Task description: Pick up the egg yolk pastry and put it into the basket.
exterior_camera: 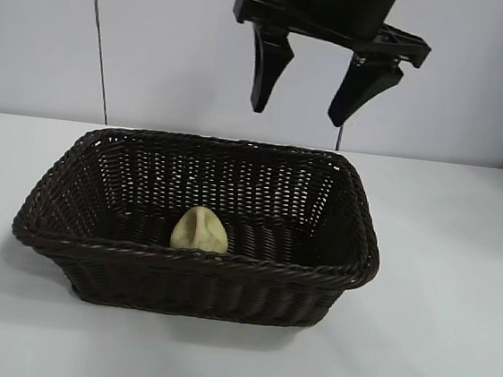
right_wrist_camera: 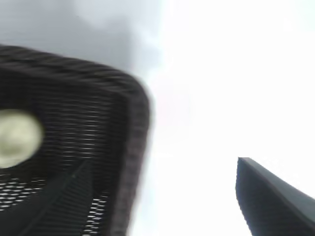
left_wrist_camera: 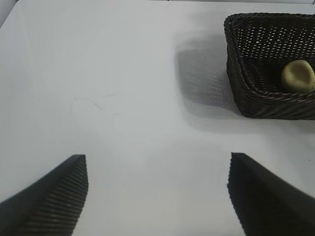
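The egg yolk pastry [exterior_camera: 200,230], a small pale yellow bun, lies on the floor of the dark woven basket [exterior_camera: 190,259], near its front wall. My right gripper [exterior_camera: 297,114] hangs open and empty high above the basket's back right part. In the right wrist view the pastry [right_wrist_camera: 17,137] lies inside the basket [right_wrist_camera: 133,147], with the open right gripper [right_wrist_camera: 165,161] over the basket's corner. My left gripper [left_wrist_camera: 157,156] is open and empty over bare table, well away from the basket [left_wrist_camera: 236,59] and the pastry [left_wrist_camera: 298,76] in it.
The basket stands in the middle of a white table [exterior_camera: 446,308], with a pale wall behind it. The left arm does not show in the exterior view.
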You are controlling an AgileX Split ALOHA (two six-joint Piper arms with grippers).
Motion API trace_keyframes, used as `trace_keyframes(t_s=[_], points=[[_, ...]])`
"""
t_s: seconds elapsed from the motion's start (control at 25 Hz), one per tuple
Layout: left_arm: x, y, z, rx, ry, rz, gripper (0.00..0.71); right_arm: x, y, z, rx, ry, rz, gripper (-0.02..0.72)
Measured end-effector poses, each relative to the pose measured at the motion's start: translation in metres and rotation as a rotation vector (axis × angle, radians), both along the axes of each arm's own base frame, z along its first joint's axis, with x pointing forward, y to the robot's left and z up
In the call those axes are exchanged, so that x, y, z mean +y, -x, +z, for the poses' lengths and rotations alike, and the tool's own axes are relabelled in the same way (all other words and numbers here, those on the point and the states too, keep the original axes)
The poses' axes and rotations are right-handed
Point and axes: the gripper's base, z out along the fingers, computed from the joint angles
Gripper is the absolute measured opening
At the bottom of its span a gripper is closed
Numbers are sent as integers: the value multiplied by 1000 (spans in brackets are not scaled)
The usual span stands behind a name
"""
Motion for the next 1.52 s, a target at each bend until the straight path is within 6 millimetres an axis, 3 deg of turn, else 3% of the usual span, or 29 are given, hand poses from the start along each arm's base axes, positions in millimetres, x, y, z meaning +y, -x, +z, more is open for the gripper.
trace_keyframes(t_s=[0.2,0.44,0.6,0.72,1.12,1.36,1.52], points=[[0,0,0,0,0,0,571,-58,-11,0,12,59,-97,570],[0,0,0,0,0,0,571,-113,-15,-1,23,77,-218,570],[0,0,0,0,0,0,571,-134,-14,-3,36,83,-265,570],[0,0,0,0,0,0,571,-137,-5,-7,61,92,-254,570],[0,0,0,0,0,0,571,-132,72,-2,133,78,-223,570],[0,0,0,0,0,0,571,-130,135,11,99,72,-219,570],[0,0,0,0,0,0,571,-129,178,11,24,63,-216,570]])
